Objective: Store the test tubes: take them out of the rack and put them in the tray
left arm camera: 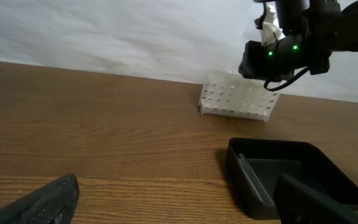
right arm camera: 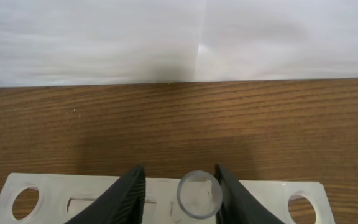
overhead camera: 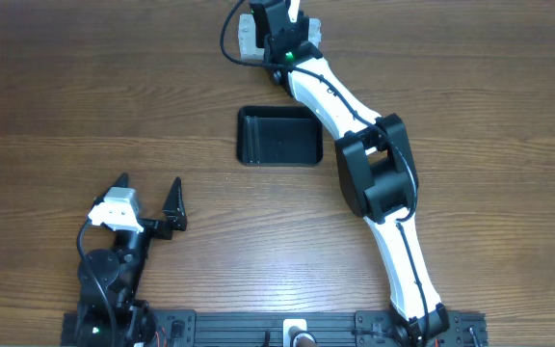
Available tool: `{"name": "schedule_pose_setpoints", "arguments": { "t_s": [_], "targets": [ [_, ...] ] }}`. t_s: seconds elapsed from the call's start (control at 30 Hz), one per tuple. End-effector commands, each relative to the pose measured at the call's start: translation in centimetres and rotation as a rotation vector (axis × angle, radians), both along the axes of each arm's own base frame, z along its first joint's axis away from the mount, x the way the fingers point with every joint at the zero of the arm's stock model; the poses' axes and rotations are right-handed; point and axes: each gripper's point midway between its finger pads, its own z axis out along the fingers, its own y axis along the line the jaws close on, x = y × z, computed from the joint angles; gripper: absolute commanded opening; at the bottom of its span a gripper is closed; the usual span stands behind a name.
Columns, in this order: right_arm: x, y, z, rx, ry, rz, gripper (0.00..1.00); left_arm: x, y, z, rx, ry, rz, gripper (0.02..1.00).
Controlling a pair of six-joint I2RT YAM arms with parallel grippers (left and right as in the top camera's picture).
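Firstly, the rack point(right arm camera: 48, 186): a white block with round holes and a slot cut in its top face. It stands at the table's far edge, well beyond the tray.
Test tube point(right arm camera: 199, 194): clear, with a thin round rim, seen from above. It stands upright in the rack, between your right fingers.
Right gripper point(right arm camera: 180, 186): dark, wedge-shaped fingers spread to either side of the tube. One sits against the rim, while the other shows a gap.
Tray point(overhead camera: 242, 135): black and rectangular, with rounded corners, raised walls and a smooth floor. It sits mid-table, between the rack and the arm bases.
Left gripper point(overhead camera: 148, 183): black pointed fingers held wide apart with nothing between them. It is low at your left, well apart from the tray and rack.
Table point(overhead camera: 66, 96): brown wood-grain top, matte.
Backdrop point(right arm camera: 166, 37): plain white sheet rising behind the table's far edge.
In the way: your right arm's white links and black joint pass just beside the tray's right side.
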Motion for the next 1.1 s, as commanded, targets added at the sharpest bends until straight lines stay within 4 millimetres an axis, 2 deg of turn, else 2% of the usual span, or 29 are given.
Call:
{"name": "schedule_pose_setpoints", "arguments": {
  "t_s": [0.03, 0.13, 0.27, 0.8, 0.87, 0.97, 1.1],
  "targets": [
    [0.5, -0.1, 0.7, 0.0, -0.023, -0.016, 0.257, 0.0, 0.1, -0.1, 0.011, -0.001, 0.002, 1.0],
    [0.5, -0.1, 0.7, 0.0, -0.023, -0.016, 0.189, 0.0, 0.1, -0.1, 0.011, -0.001, 0.002, 1.0],
    [0.4, -0.1, 0.7, -0.002, -0.02, -0.017, 0.189, 0.0, 0.1, -0.1, 0.011, -0.001, 0.002, 0.998],
    [0.3, -0.3, 0.7, -0.009, -0.015, -0.024, 0.084, 0.0, 0.1, -0.1, 0.011, -0.001, 0.002, 0.998],
    [0.4, -0.3, 1.4, -0.004, -0.025, -0.024, 0.077, 0.0, 0.1, -0.1, 0.011, -0.001, 0.002, 1.0],
    [0.5, -0.2, 3.5, 0.006, -0.055, -0.02, 0.071, 0.0, 0.1, -0.1, 0.011, -0.001, 0.002, 1.0],
    [0.4, 0.0, 8.9, 0.006, -0.128, -0.003, 0.06, 0.0, 0.1, -0.1, 0.011, -0.001, 0.002, 1.0]
  ]
}}
